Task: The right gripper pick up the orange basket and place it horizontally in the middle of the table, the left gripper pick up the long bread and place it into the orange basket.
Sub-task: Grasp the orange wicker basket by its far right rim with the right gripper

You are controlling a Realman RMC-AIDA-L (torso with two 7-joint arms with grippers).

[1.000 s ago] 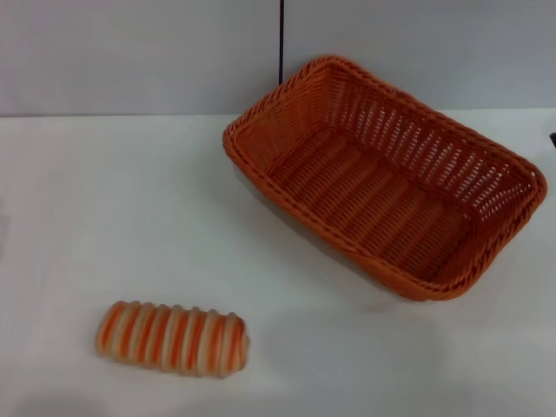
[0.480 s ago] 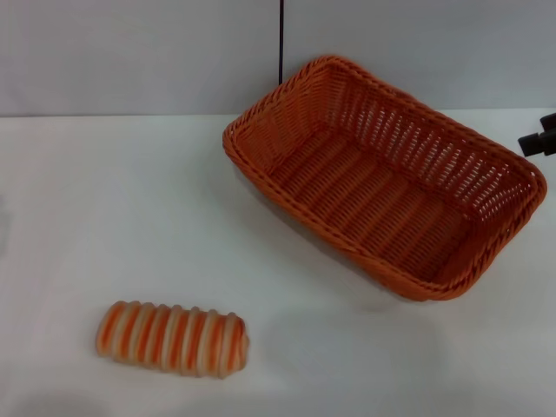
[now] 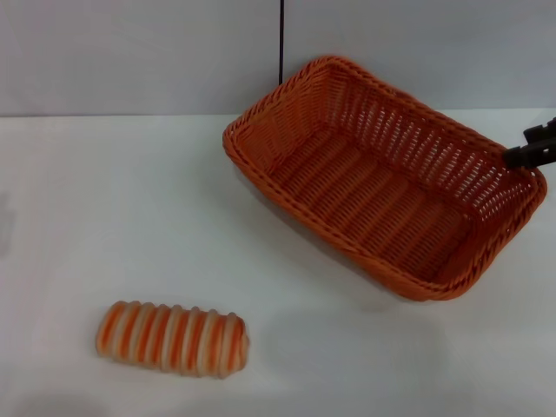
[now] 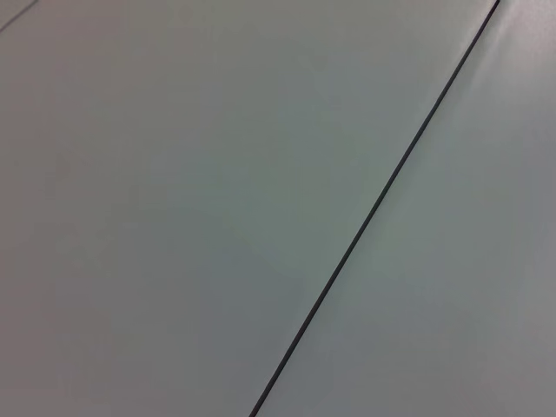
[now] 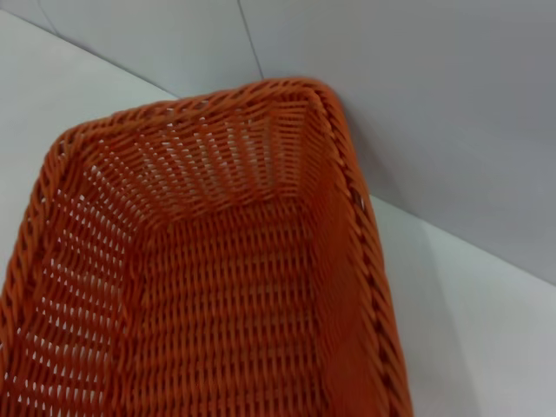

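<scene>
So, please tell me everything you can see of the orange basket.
The orange basket is a large rectangular woven one, wicker-like, with a braided rim and open-weave sloping sides. It is empty and upright, and it sits at a slant on the white table near the grey wall. The right end effector is at its far right corner.

A plain white tabletop [image 3: 130, 217] runs straight back to a smooth grey wall [image 3: 130, 52]. The wall is made of flat panels, split by a thin dark vertical seam [image 3: 281, 35]. Soft, even light falls across the surface, leaving only faint, blurred shadows on the white.
</scene>
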